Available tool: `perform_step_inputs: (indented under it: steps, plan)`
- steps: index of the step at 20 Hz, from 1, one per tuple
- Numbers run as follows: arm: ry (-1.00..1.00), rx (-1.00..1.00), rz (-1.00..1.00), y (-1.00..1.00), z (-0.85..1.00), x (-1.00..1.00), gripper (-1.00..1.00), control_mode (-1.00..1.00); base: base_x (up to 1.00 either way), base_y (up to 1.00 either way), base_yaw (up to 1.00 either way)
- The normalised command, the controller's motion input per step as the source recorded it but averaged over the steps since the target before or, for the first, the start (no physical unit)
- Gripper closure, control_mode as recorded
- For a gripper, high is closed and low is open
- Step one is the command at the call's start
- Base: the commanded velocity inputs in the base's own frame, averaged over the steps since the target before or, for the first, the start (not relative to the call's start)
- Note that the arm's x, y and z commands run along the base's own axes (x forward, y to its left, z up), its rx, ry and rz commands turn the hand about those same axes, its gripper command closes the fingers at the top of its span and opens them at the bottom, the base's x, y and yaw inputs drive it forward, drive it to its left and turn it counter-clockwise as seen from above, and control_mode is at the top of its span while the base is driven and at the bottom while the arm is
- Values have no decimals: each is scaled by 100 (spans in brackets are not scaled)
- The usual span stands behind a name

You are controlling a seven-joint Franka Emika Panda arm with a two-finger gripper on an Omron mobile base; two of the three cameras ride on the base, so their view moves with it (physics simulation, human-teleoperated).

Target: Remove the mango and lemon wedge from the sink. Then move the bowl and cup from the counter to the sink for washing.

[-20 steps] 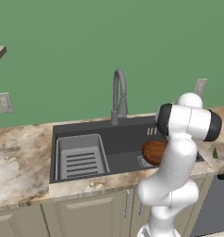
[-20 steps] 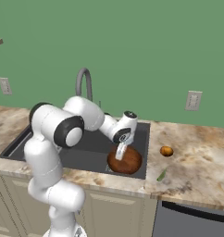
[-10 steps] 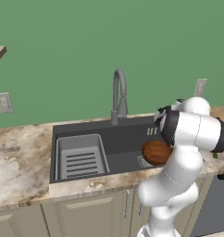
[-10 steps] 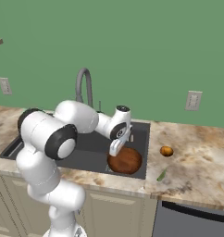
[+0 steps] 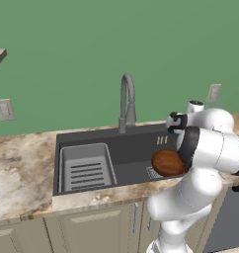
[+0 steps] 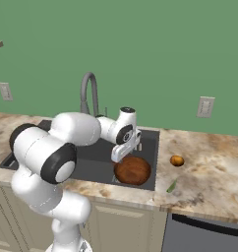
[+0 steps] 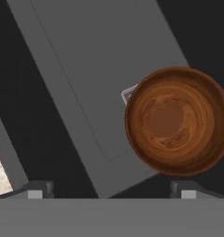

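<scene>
While the end effector hangs over the right part of the sink, its jaws stand spread wide and hold nothing; in the hand view the two finger tips appear far apart at the bottom edge, with only the basin floor between them. The reddish-brown bowl sits upright inside the sink, on the basin floor near its front right corner, just below and slightly forward of the end effector and apart from it. In the hand view the bowl lies above the right finger tip, offset to the right of the midline, its rim partly covering a small light drain fitting. In the left base view the bowl shows at the right end of the sink, partly hidden by the white arm. A lighter grey slotted tray insert occupies the left part of the basin, and the grey gooseneck faucet rises behind it. On the marbled table to the right of the sink rests the mango, well apart from the end effector; the green lemon wedge lies nearer the table's front edge, just forward of the mango. A wall outlet is mounted on the green wall behind
</scene>
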Motion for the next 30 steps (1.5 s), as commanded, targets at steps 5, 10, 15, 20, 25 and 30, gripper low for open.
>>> perform_step_inputs:
  steps: [5, 10, 15, 20, 25, 30]
  plan:
    - [1, 0, -27, 7, 24, -23, -100, -100, 0, 0, 0]
    - [0, 0, -30, 16, 22, -21, -100, -100, 0, 0, 0]
    - [0, 0, -31, 18, 22, -22, -100, -100, 0, 0, 0]
    - [0, 0, -33, 13, 19, -21, -100, -100, 0, 0, 0]
    - [0, 0, -34, 23, 17, -14, -100, -100, 0, 0, 0]
    - [0, 0, -32, 29, 14, -4, -100, -100, 0, 0, 0]
